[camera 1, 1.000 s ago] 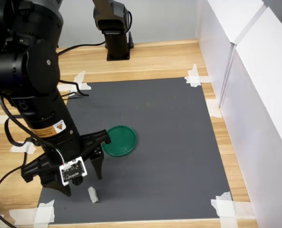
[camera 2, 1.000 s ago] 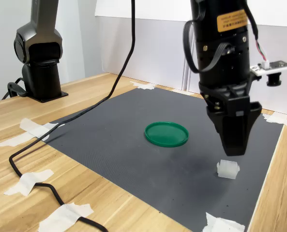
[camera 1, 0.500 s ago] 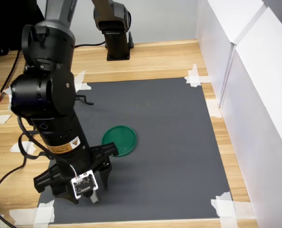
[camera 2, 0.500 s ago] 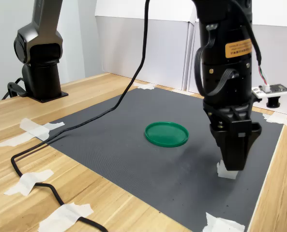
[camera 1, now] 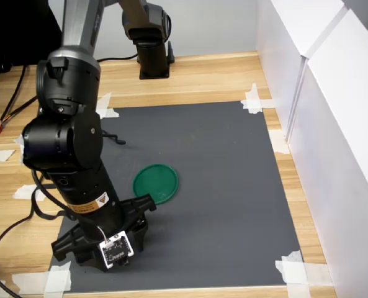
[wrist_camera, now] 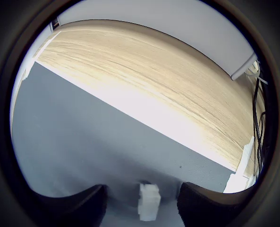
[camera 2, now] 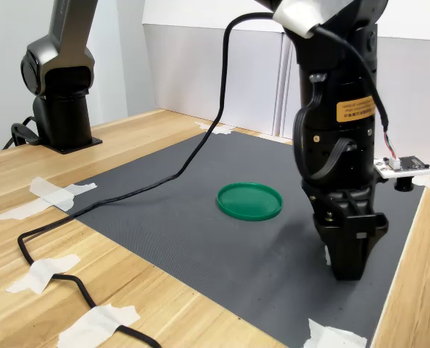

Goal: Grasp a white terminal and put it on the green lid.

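arm (camera 2: 339,145) upright on mat (camera 2: 200,217), green lid (camera 2: 249,200) apart

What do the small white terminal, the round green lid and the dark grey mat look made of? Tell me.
Small white terminal: likely moulded plastic, matte, blocky edges.
Round green lid: probably plastic, smooth, slightly glossy, thin raised rim.
Dark grey mat: looks like rubber or foam sheet, matte, finely textured; uncertain.

1st exterior view: high up, looking steeply down on the grey mat (camera 1: 221,186) and wooden counter (camera 1: 196,77), white wall panels (camera 1: 332,124) at the first exterior view's right. 2nd exterior view: well above the counter, looks down at an angle across the mat (camera 2: 193,217) from a taped corner, arm close in front. Both exterior views share mat, green lid (camera 1: 156,184) (camera 2: 249,201), arm base (camera 1: 152,56) (camera 2: 59,109). Wrist view: v. close above mat, pincer (wrist_camera: 142,208) tips frame white terminal (wrist_camera: 148,202).
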Robot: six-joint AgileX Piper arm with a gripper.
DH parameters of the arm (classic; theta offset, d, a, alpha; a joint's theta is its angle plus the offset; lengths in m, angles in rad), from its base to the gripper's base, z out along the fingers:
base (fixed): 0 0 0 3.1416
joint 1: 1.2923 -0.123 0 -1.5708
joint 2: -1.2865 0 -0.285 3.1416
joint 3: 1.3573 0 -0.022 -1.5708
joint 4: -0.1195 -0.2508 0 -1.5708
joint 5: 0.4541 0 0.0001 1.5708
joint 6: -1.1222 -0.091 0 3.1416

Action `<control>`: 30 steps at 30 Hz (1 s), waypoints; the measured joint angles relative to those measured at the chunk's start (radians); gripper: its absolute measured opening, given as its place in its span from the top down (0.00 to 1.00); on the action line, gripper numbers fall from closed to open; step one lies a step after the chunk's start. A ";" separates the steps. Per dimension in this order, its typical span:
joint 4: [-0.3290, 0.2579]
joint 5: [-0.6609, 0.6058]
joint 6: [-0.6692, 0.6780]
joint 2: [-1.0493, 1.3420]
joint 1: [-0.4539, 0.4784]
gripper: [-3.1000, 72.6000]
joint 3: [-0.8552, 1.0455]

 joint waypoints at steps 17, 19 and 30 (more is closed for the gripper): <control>0.016 0.020 -0.028 -0.002 0.000 0.71 0.000; 0.016 0.019 -0.031 -0.002 0.000 0.81 0.000; 0.029 -0.080 -0.031 0.041 0.000 0.85 -0.001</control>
